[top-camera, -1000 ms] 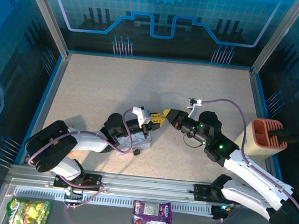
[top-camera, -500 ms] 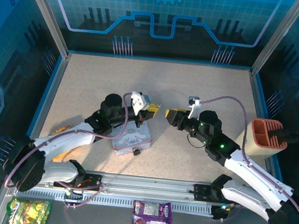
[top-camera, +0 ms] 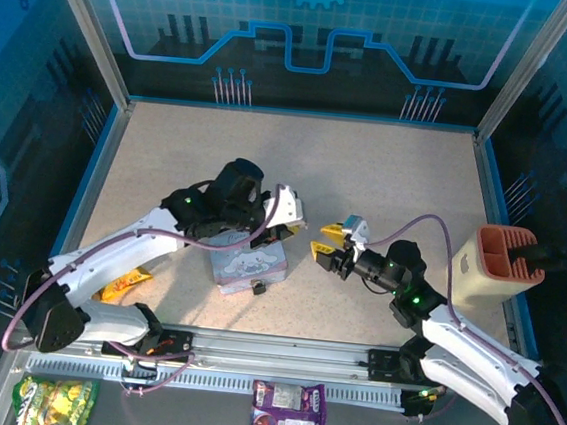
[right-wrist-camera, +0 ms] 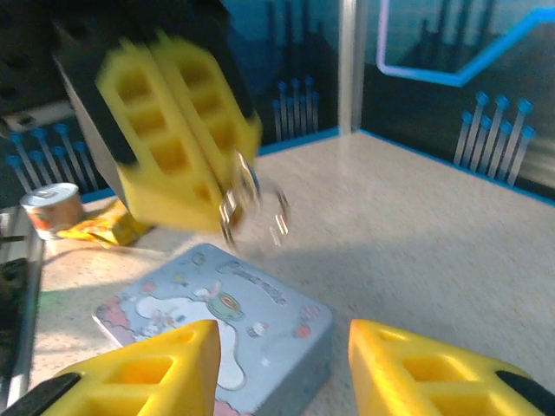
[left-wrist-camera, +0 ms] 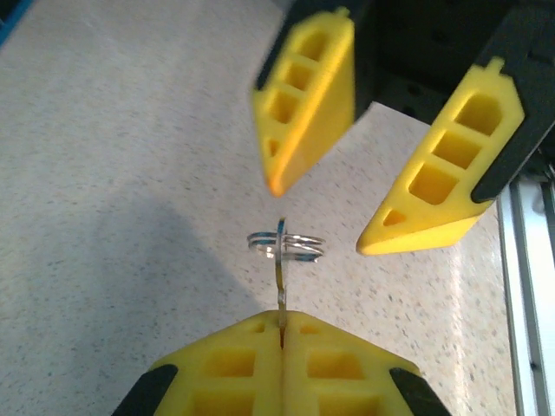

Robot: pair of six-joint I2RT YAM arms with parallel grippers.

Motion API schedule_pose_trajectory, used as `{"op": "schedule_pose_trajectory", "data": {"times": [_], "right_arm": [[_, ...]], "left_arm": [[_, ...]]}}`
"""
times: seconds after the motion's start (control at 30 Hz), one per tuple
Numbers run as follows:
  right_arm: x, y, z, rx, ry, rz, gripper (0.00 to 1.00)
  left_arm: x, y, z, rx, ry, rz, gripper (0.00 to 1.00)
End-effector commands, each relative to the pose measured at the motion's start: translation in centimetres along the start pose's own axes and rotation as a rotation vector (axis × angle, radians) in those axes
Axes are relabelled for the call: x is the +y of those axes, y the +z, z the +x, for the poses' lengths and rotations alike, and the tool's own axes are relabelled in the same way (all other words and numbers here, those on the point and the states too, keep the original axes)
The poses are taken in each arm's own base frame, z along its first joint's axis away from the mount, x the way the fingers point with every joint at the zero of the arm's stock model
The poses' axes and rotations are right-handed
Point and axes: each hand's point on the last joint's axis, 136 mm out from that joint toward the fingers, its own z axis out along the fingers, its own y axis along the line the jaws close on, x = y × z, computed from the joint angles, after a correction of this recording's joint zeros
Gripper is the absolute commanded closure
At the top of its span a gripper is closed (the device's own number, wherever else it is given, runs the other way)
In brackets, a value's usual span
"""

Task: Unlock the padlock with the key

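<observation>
My left gripper (top-camera: 290, 223) (left-wrist-camera: 282, 319) is shut on the key (left-wrist-camera: 281, 277), a thin metal blade sticking out past the pads with a split ring (left-wrist-camera: 285, 245) at its outer end. My right gripper (top-camera: 323, 238) (right-wrist-camera: 282, 340) stands open just right of it, its yellow fingers (left-wrist-camera: 438, 173) facing the key tip to tip with a small gap between. Seen from the right wrist, the left fingers (right-wrist-camera: 173, 130) hold the blurred key and ring (right-wrist-camera: 247, 204) above the table. The padlock (top-camera: 256, 288) is a tiny dark block at the near edge of the lilac tin (top-camera: 249, 262) (right-wrist-camera: 217, 321).
A tan and orange holder (top-camera: 503, 262) stands at the right wall. A yellow snack packet (top-camera: 121, 279) lies left of the tin, with a small can (right-wrist-camera: 52, 208) beside it. More packets (top-camera: 287, 416) lie in front of the rail. Blue walls enclose the table.
The left arm has turned above the tin, still gripping the key near the tin's far right corner. The right gripper has dropped nearer to me and opened, facing the key.
</observation>
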Motion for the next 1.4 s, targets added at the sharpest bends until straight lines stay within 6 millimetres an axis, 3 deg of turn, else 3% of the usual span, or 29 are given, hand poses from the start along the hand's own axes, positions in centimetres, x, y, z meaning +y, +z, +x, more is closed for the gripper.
{"op": "schedule_pose_trajectory", "data": {"times": [0.0, 0.1, 0.37, 0.7, 0.93, 1.37], "right_arm": [[2.0, -0.1, -1.4, -0.099, -0.086, -0.118, 0.58], [1.9, 0.2, -1.2, -0.095, -0.055, -0.119, 0.66], [3.2, 0.5, 0.4, -0.066, -0.037, -0.201, 0.71], [3.9, 0.8, 1.3, -0.025, -0.048, -0.225, 0.75], [3.3, 1.0, 1.7, -0.013, -0.058, -0.178, 0.7], [3.1, 1.2, 2.5, 0.017, -0.076, -0.165, 0.73]], "left_arm": [[-1.8, 0.5, 2.8, 0.162, 0.055, 0.086, 1.0], [-2.3, 1.2, 3.2, 0.185, 0.064, 0.112, 1.0], [-3.4, 2.1, 3.3, 0.182, 0.074, 0.15, 1.0], [-3.4, 2.1, 3.5, 0.185, 0.082, 0.151, 1.0], [-3.5, 1.9, 3.4, 0.182, 0.087, 0.151, 1.0], [-3.5, 1.8, 3.5, 0.183, 0.096, 0.147, 1.0]]}}
